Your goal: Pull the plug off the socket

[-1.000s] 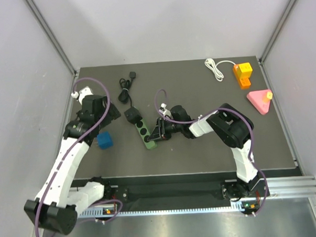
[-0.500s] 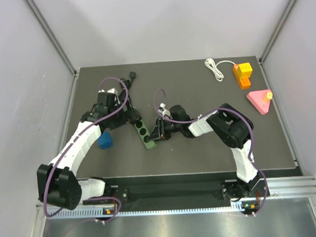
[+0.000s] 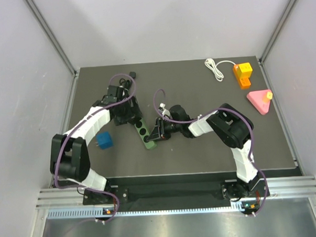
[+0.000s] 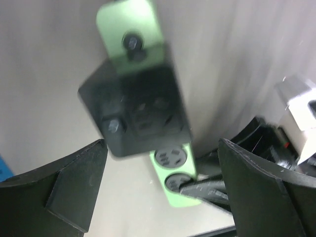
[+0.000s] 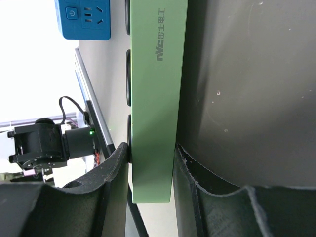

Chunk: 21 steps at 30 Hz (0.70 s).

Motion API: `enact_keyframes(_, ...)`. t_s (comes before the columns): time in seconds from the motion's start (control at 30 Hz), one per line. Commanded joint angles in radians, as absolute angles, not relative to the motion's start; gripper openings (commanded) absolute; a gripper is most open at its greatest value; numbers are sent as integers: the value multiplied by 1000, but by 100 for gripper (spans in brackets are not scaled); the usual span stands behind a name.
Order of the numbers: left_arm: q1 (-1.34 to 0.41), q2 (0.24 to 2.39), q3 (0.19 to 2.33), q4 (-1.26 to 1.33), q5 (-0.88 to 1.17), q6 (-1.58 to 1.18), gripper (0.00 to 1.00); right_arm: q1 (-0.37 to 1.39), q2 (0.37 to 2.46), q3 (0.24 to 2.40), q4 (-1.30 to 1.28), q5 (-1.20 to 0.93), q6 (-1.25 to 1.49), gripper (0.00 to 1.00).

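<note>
Plug (image 4: 143, 108), black and blocky, sits in the far end of the long green plastic power strip (image 5: 155, 74) lying on the dark table (image 3: 201, 158). Left gripper (image 4: 162, 143) hovers over it, jaws spread wide to either side. Right gripper (image 5: 150, 148) has its jaws pinching the strip's near end.

One socket strip (image 3: 146, 136), one plug (image 4: 138, 109), one cube (image 3: 104, 140).
</note>
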<state>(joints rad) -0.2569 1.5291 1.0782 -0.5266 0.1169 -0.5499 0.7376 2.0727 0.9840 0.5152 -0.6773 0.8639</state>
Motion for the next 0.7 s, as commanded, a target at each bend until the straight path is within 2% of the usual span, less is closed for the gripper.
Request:
enact_keyframes(0.0, -255, 1561, 1150, -471, 115, -535, 97, 759, 2128, 956, 337, -541, 739, 8)
enact_keyframes(0.1, -253, 1612, 1184, -503, 75, -535, 97, 759, 2122, 956, 337, -540, 741, 8)
enact_keyframes(0.2, -247, 1661, 1203, -514, 81, -519, 90, 761, 2114, 954, 339, -540, 739, 10)
enact_keyframes(0.33, -241, 1687, 1203, -505, 101, -500, 72, 764, 2106, 960, 333, -538, 736, 13)
enact_keyframes(0.37, -241, 1692, 1204, -505, 106, -497, 62, 764, 2108, 965, 333, -538, 735, 14)
enact_keyframes(0.5, -239, 1701, 1204, -500, 110, -489, 49, 767, 2105, 977, 319, -537, 729, 17)
enact_keyframes(0.57, -239, 1703, 1206, -511, 127, -489, 34, 767, 2103, 986, 305, -537, 726, 21)
enact_keyframes(0.6, -238, 1697, 1207, -514, 139, -491, 11, 767, 2100, 992, 292, -537, 716, 23)
enact_keyframes(0.63, -238, 1689, 1207, -517, 152, -492, 0, 769, 2100, 997, 284, -537, 713, 25)
enact_keyframes(0.67, -238, 1678, 1201, -518, 170, -497, 0, 769, 2095, 1015, 276, -535, 709, 33)
